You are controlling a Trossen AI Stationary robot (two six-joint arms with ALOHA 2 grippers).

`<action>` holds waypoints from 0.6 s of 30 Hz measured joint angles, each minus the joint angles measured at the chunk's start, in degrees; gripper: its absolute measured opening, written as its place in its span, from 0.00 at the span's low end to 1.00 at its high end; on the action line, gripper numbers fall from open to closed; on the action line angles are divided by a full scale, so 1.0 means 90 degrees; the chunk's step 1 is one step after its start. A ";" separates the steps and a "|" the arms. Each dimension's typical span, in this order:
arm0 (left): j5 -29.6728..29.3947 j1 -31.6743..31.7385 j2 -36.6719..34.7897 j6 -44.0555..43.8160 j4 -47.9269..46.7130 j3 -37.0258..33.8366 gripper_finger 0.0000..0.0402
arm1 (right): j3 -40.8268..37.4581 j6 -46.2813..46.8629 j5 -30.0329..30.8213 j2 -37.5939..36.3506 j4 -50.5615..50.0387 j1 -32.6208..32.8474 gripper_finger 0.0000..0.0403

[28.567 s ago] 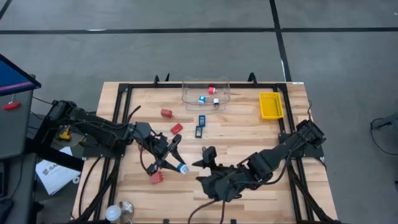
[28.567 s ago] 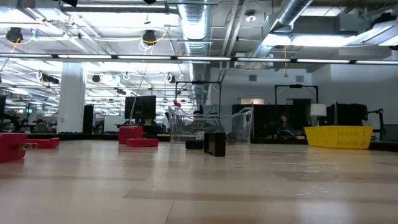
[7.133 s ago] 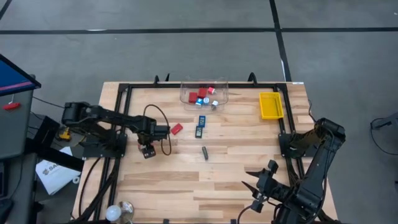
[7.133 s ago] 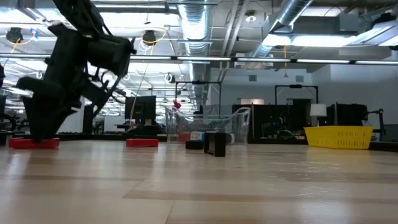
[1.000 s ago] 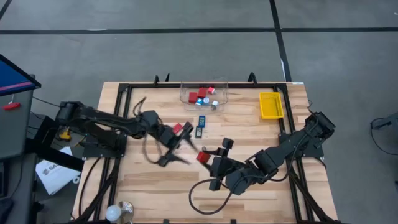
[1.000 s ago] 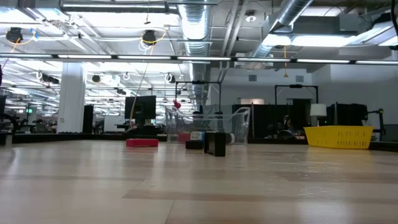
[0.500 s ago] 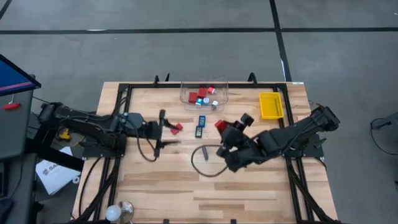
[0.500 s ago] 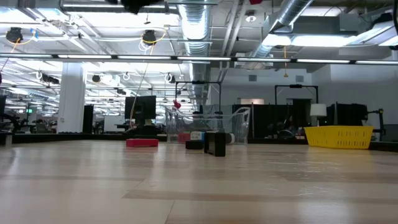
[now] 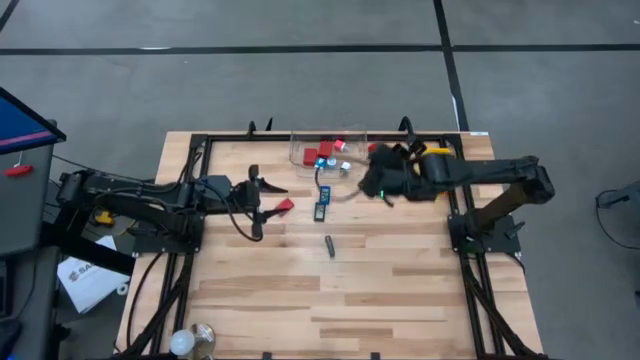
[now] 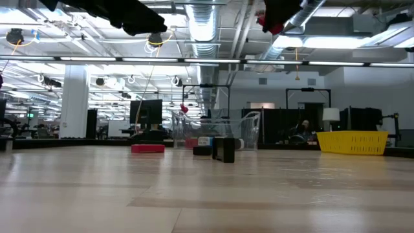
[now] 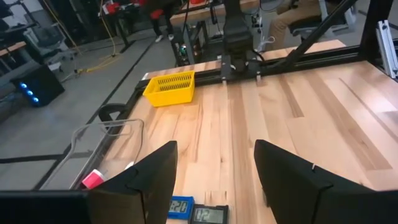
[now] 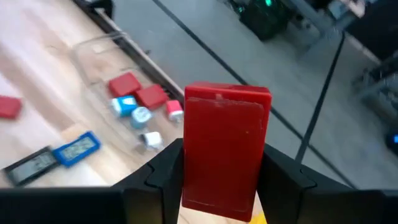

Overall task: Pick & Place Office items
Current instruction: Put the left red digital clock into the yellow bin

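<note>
1. Red block [image 12: 225,149] is clamped between the right gripper's [image 12: 217,180] fingers; the right wrist view shows this up close, while from above the gripper [image 9: 385,175] is just a dark blob between the clear tub [image 9: 352,140] and the yellow tray [image 9: 434,168].
2. Same wrist view looks down into the tub [image 12: 102,46]: two red blocks [image 12: 138,90] and a few small blue-and-white pieces [image 12: 134,111] sit inside.
3. Left gripper [image 9: 256,200] hangs over the left-middle of the table [image 9: 400,280] with its fingers apart and nothing between them; the left wrist view shows the gap [image 11: 214,177] clearly.
4. Still out on the wood: a red piece [image 9: 284,206] right by the left fingers, two flat blue-black rectangles [image 9: 322,202] below the tub, and a short dark stick [image 9: 330,245] near the middle.
5. Low view only catches the arms at its top edge; the table level is open.
6. Front half of the table is bare wood, lots of room. A bulb [image 9: 181,343] sits at the front-left corner.
</note>
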 joint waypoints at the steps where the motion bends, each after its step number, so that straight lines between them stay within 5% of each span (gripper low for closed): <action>1: 0.0000 0.0000 0.0000 0.0000 0.0000 0.0000 0.52 | 0.0002 -0.0086 -0.0099 -0.0035 0.0035 -0.0173 0.37; 12: 0.0004 0.0000 0.0000 -0.0019 0.0000 0.0000 0.52 | -0.0109 -0.0571 -0.1290 -0.0099 0.0078 -0.2071 0.40; 18: 0.0007 0.0000 0.0002 -0.0063 -0.0005 0.0000 0.52 | -0.1252 -0.0803 -0.2055 -0.0551 0.0674 -0.3155 0.37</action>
